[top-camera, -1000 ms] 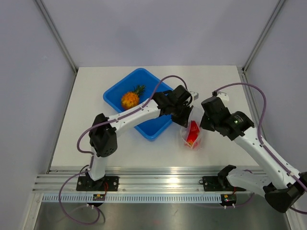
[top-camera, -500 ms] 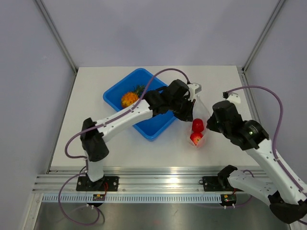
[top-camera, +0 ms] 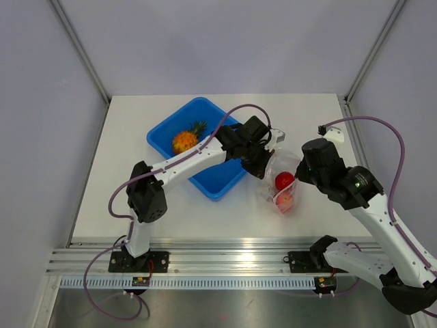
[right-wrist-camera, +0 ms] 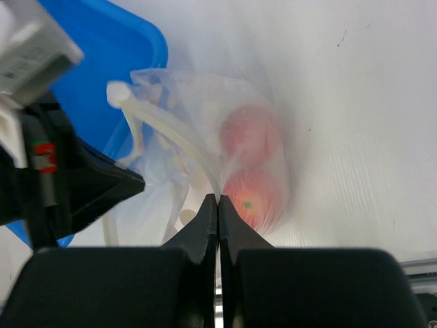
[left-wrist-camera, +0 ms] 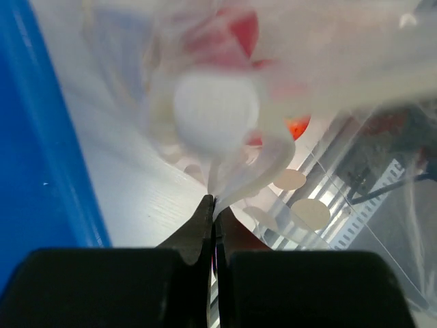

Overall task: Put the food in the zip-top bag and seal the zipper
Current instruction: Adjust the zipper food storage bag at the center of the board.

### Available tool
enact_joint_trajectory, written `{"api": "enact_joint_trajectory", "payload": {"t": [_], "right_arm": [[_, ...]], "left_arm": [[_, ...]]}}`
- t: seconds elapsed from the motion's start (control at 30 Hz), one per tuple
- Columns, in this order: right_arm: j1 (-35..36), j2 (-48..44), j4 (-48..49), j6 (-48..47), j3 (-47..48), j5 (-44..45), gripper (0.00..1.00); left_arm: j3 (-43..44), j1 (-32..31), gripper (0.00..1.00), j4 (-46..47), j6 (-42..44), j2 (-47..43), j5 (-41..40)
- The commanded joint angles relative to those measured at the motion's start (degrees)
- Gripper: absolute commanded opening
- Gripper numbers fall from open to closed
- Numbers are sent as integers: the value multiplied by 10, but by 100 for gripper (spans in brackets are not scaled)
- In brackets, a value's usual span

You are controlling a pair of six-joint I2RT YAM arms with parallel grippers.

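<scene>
The clear zip-top bag [top-camera: 280,179] hangs between my two grippers, right of the blue tray. Two red fruits [top-camera: 284,180] lie inside it, also seen in the right wrist view [right-wrist-camera: 249,137]. My left gripper [top-camera: 265,166] is shut on the bag's left mouth edge [left-wrist-camera: 225,195]. My right gripper [top-camera: 299,176] is shut on the bag's right mouth edge, where the zipper strip [right-wrist-camera: 174,137] runs. The orange pineapple [top-camera: 185,141] with green crown lies in the tray. The bag mouth is pulled open between the grippers.
The blue tray [top-camera: 164,130] sits at centre left on the white table, its right corner next to the bag. The metal rail runs along the near edge [top-camera: 225,256]. Grey walls enclose the table.
The bag was lifted and swung between the grippers; it now hangs wider open. The right gripper moved up with the bag's edge. The left gripper is nearly where it was.
</scene>
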Motion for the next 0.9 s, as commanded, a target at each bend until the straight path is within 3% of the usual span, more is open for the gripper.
{"api": "enact_joint_trajectory", "payload": {"t": [0.0,0.2,0.4,0.5,0.63,0.7,0.73,0.8,0.83,0.87], "right_arm": [[4,4,-4,-4,26,38,0],[3,10,-19,2,54,31,0],[4,21,17,27,45,-12,0],[3,55,10,47,50,8,0],[4,73,23,54,37,31,0],[4,77,34,46,32,26,0],[4,77,37,44,26,25,0],[4,72,52,40,21,18,0],[4,71,58,39,18,16,0],[4,70,65,39,18,13,0]], "left_arm": [[-19,26,0,23,24,-66,60],[-17,36,0,60,22,-58,180],[14,41,0,91,30,-39,247],[14,54,0,106,32,-33,285],[20,84,0,87,41,-22,283],[31,92,0,30,80,-17,250],[28,99,3,17,89,-19,235],[0,103,26,12,106,-39,206],[-9,106,39,12,110,-44,201],[-13,106,63,9,116,-53,197]]}}
